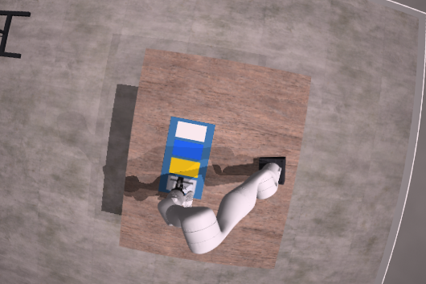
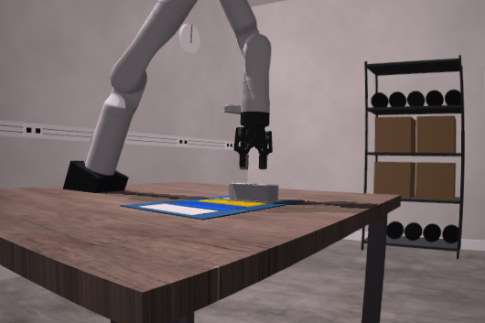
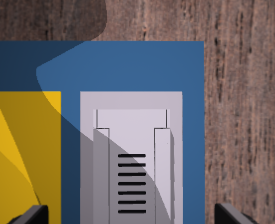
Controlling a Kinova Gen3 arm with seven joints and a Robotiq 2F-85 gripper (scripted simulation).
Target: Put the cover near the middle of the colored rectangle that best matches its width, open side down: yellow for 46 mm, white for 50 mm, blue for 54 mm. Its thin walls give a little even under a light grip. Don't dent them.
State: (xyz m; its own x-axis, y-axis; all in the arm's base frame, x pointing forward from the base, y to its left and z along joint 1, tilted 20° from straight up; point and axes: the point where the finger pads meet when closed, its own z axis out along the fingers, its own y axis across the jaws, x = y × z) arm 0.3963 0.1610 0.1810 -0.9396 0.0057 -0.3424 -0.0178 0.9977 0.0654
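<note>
My hand [image 2: 253, 161] hangs fully open and empty, directly above the cover [image 2: 253, 192]. The cover's long axis runs between my fingers, beside the yellow rectangle [image 3: 18, 155].

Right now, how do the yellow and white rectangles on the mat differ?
The yellow rectangle lies right next to the grey cover; the white rectangle lies at the mat's far end, with the blue rectangle between them. The arm's shadow crosses the yellow one; the white one is unshaded. The open gripper hangs above the cover, so it is nearer the yellow one. Both lie flat on the blue mat, bare and alike in shape.
</note>
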